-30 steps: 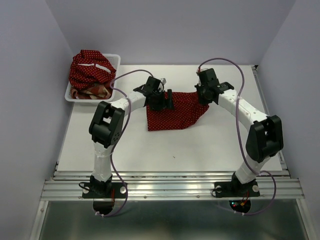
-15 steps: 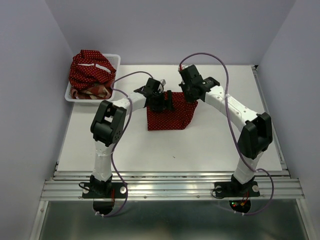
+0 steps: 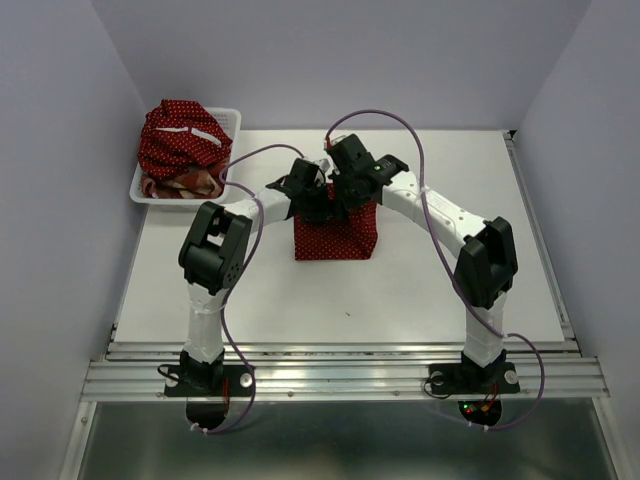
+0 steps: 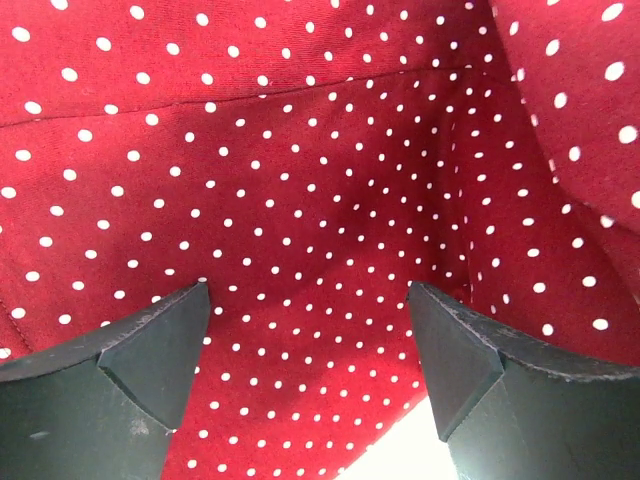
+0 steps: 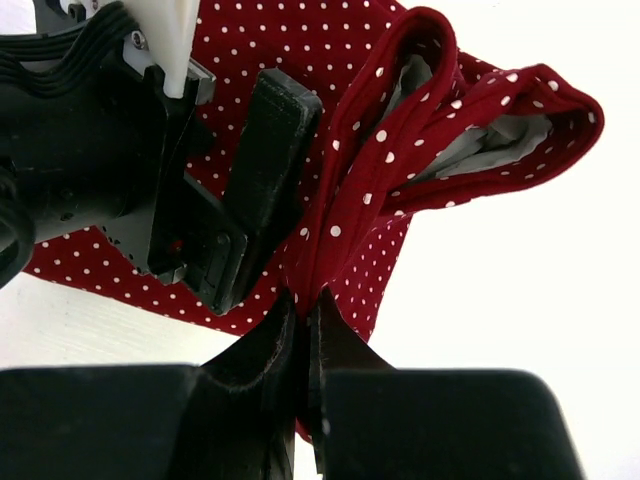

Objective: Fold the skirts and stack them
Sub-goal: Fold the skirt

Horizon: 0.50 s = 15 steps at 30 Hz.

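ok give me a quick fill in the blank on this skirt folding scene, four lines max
1. The right hand is ___ on a folded edge of the dark red white-dotted cloth skirt.
2. The left hand is over that skirt with its fingers ___.
3. The white plastic mesh basket sits at the far ___ corner of the white table.
4. The topmost cloth in the basket is dark red with white ___.

Missing words: shut; open; left; dots
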Each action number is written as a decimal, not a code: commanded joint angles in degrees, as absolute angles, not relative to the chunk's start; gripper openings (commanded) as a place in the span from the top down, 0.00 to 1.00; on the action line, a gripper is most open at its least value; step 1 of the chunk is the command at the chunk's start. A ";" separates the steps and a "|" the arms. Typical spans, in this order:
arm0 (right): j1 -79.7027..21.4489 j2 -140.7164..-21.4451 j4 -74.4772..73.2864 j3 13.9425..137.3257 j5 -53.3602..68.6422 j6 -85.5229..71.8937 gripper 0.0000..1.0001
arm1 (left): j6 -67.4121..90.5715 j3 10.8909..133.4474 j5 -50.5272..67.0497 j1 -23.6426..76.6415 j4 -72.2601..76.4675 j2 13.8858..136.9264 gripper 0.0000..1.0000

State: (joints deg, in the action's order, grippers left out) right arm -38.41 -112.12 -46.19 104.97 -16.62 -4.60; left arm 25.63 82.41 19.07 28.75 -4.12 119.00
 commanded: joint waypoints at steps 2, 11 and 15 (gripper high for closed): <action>-38.76 -111.80 -44.91 107.93 -16.43 -6.33 0.99 | 27.07 79.10 18.72 28.30 -5.80 116.90 0.08; -38.76 -110.39 -44.82 106.88 -19.51 -5.27 0.99 | 27.95 79.81 14.86 24.70 -9.40 109.87 0.08; -38.76 -109.69 -44.47 105.21 -19.60 -5.10 0.99 | 28.30 75.95 11.78 22.59 -10.46 107.49 0.08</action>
